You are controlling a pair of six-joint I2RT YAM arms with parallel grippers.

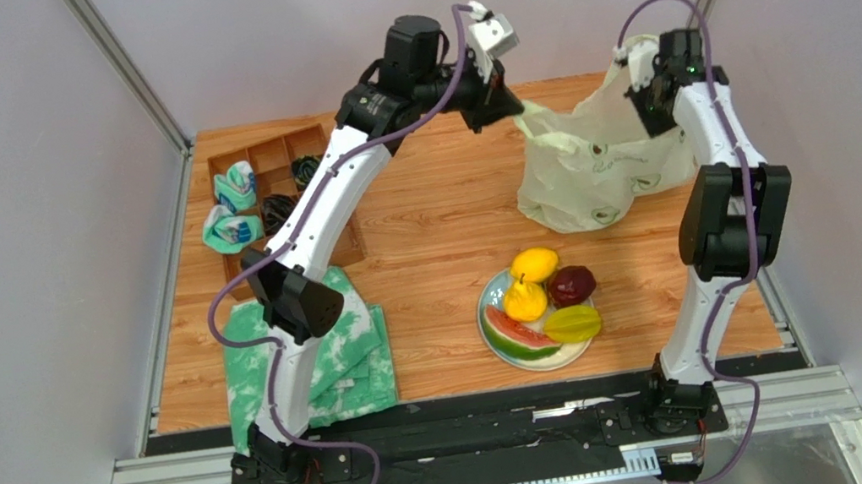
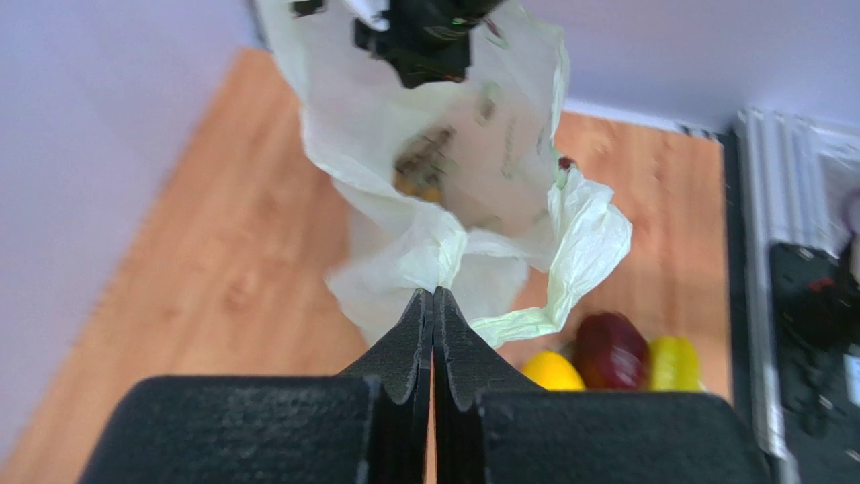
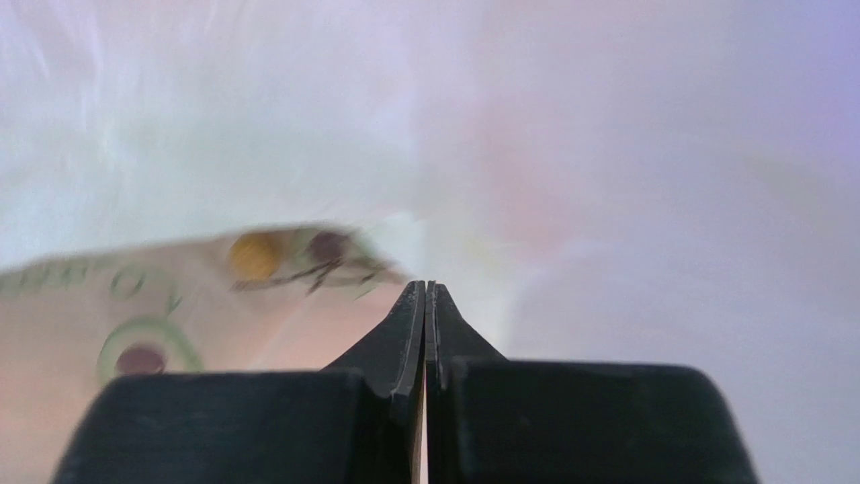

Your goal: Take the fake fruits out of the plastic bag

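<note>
Closed left fingers pinch the plastic bag and closed right fingers reach into it near the desk's far right corner, with the brown bunch inside, between them.

At six o'clock the right gripper is pressed closed. The blurred plastic bag fills the rest, with a yellow spot toward nine o'clock.

The right wrist view is all smear: the plastic bag fills it, and I can't name the yellow blob showing through. From the left wrist, a brownish clump inside the bag is unreadable, and the fingers cut off the lemon.
</note>
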